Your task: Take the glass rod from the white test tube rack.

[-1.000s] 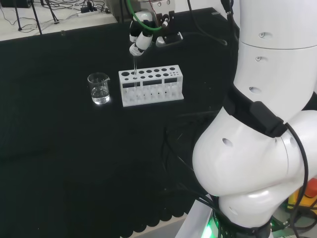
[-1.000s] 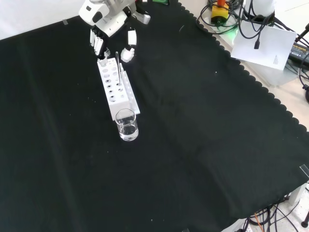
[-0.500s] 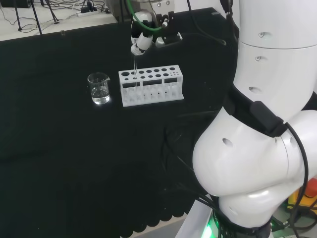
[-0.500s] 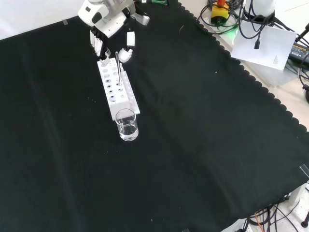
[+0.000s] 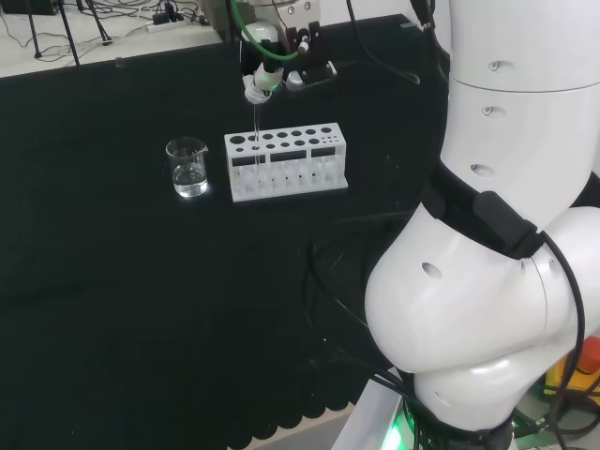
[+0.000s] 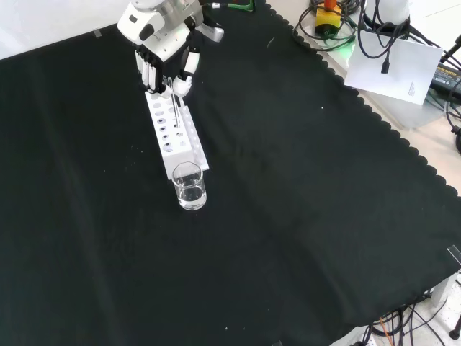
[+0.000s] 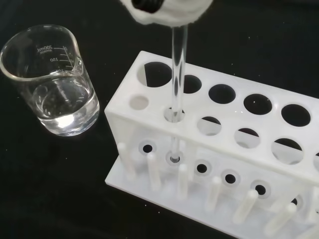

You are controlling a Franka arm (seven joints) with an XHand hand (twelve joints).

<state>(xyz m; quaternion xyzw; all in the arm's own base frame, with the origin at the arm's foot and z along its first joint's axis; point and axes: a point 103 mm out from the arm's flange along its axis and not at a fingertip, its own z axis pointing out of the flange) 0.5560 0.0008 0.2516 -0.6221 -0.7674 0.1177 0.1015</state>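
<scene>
The white test tube rack (image 5: 286, 162) (image 6: 175, 138) (image 7: 234, 149) stands on the black cloth. The clear glass rod (image 5: 256, 131) (image 6: 175, 108) (image 7: 177, 64) stands upright in one of its small holes near the beaker end. The hand (image 5: 261, 80) (image 6: 164, 63) is directly above that end of the rack. Its fingers and thumb are curled together round the rod's top. In the wrist view, white fingertips (image 7: 167, 10) close over the rod's upper end, and the rod's lower end still sits in the rack's base.
A glass beaker (image 5: 187, 167) (image 6: 189, 186) (image 7: 52, 82) part full of clear liquid stands just beside the rack's end. The arm's white links (image 5: 506, 234) take up the head view's right. Cables (image 6: 338, 29) and a paper sheet (image 6: 396, 68) lie past the cloth's scalloped edge.
The thumb has swung in toward the fingers and closed on the rod's top. In the head view the hand has shifted slightly left. The rod still stands in the rack.
</scene>
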